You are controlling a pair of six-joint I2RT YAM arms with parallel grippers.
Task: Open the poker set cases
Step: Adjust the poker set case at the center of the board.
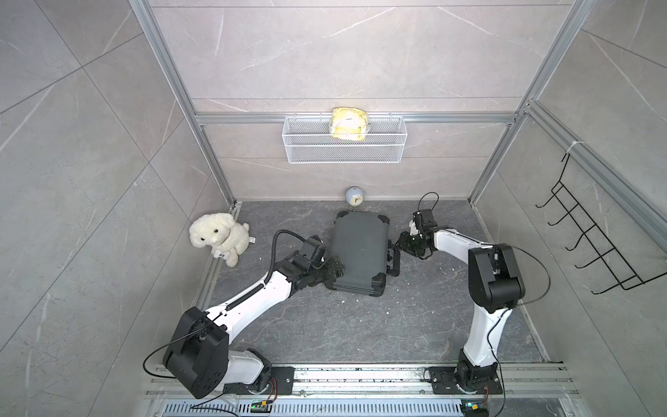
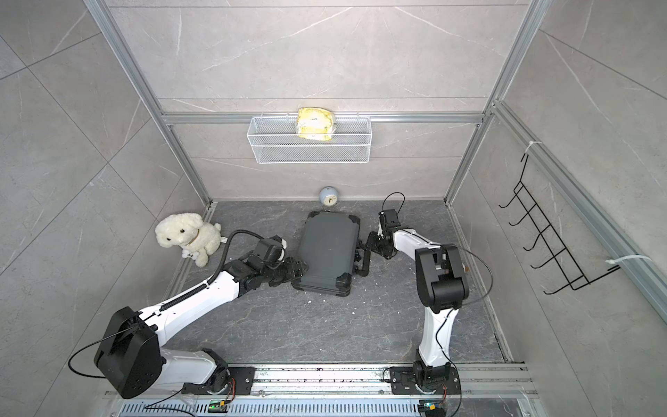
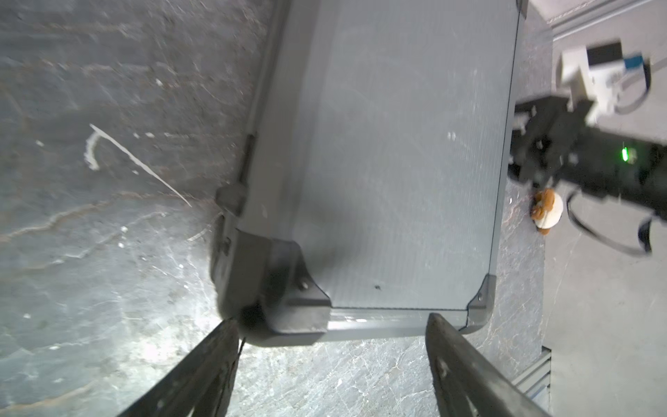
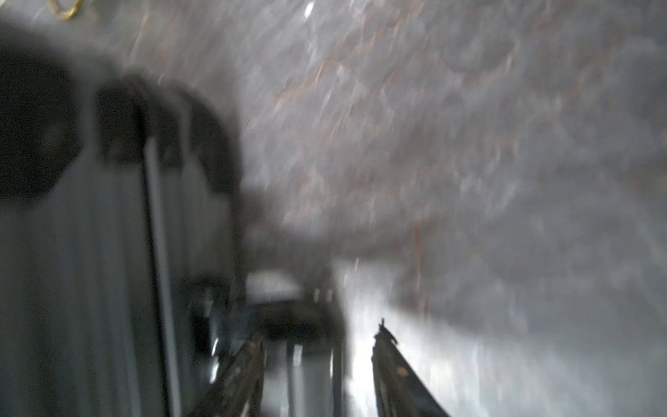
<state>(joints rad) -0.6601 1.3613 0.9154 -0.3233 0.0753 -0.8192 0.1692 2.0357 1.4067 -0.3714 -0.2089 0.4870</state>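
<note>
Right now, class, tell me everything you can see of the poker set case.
The poker set case is a dark grey, ribbed hard case with black corner guards and a black handle on one long side. It lies flat and shut on the stone-look table, before a small clock. The left gripper is at one corner, jaws apart, contact unclear; the right gripper is by the handle.

A dark grey, marble-patterned tabletop carries everything. The dark grey case lies flat and closed on it, handle side facing right in both top views. A small round clock stands just beyond the case's far short end. A white plush dog sits well apart from the case's hinge side. White crumbs lie scattered near its near end. A small brown-and-white object lies off its handle side.
</note>
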